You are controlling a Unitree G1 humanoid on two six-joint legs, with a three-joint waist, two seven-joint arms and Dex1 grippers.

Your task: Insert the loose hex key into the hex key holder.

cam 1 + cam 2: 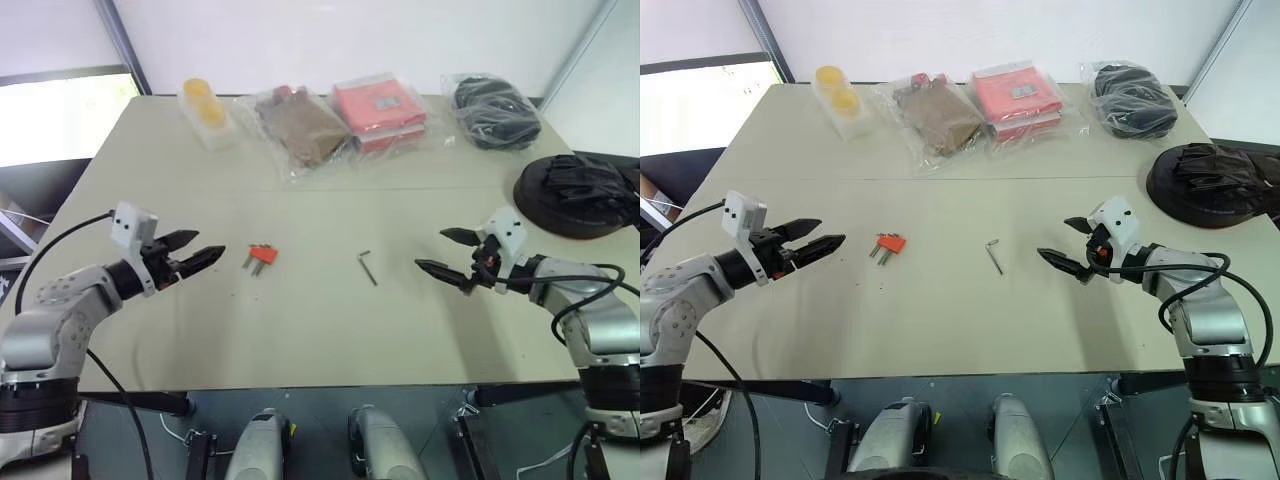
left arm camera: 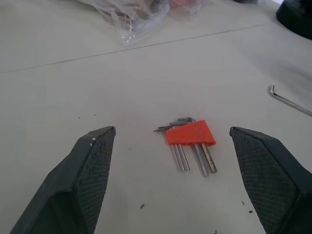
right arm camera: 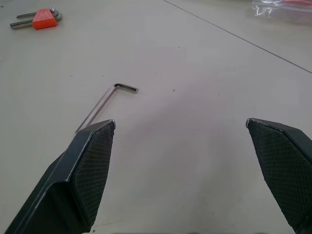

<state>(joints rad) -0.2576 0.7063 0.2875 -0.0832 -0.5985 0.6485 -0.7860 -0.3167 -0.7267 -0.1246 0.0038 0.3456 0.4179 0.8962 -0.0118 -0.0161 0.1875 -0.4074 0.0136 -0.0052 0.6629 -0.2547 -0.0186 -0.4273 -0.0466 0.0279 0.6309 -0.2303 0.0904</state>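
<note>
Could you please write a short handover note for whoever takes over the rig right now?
Left gripper: open, empty, hovering over the table beside the hex key holder.
Right gripper: open, empty, hovering beside the loose hex key.
The holder lies flat on the table, a few keys protruding. The loose hex key lies flat, apart from the holder, between the two grippers.
Done: nothing yet; neither item is touched.
Left: pick up the loose key, steady the holder, insert the key.
</note>
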